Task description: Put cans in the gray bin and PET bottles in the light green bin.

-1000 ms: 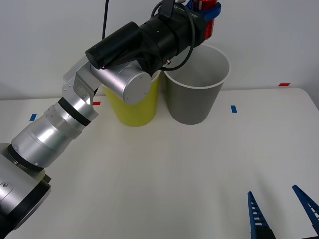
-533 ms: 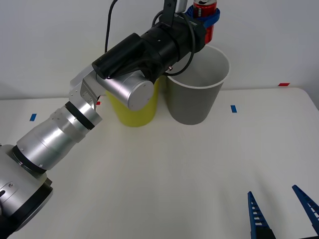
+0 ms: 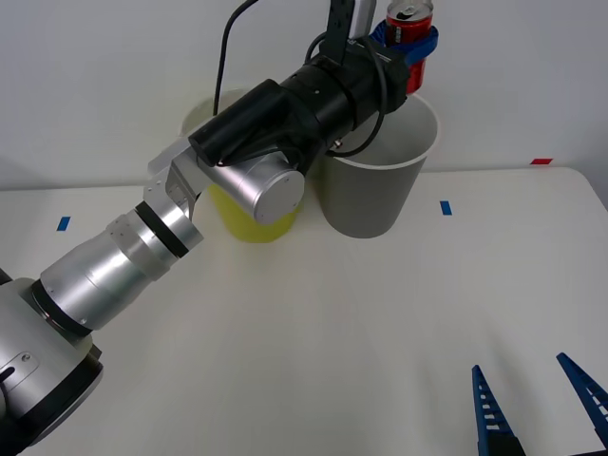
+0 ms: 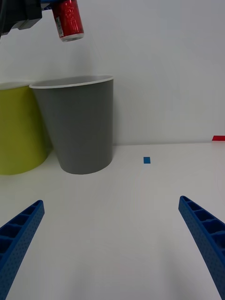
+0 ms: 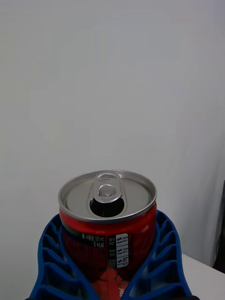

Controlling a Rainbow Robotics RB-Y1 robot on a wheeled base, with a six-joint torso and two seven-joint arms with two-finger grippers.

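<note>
Item: red can (image 3: 409,36), one, opened tab end up, held upright well above the worktop (image 3: 380,332).

Holder: left end effector (image 3: 410,43), blue ribbed fingers (image 5: 54,253) wrapped round the can's upper body on both sides; grasp looks snug, can seated deep between them.

Position: high above the gray bin (image 3: 378,161), over the far side of its white rim (the right wrist view puts the can clear above the mouth, about midway from side to side). No contact between can and bin.

Adjacent: light green bin (image 3: 249,204), just beside the gray one, partly hidden by the left arm; not the target for this item.

Idle: right end effector (image 4: 112,243), fingers spread wide and empty, low over the near worktop, well apart from both bins.

Handling note, step in hand (release into gray bin): judged best to bring the can nearer the centre of the mouth before letting go, since a drop near the rim could clip it and bounce out. Lowering first would soften the fall. Spread the fingers fully so the ribs do not drag the can sideways.
</note>
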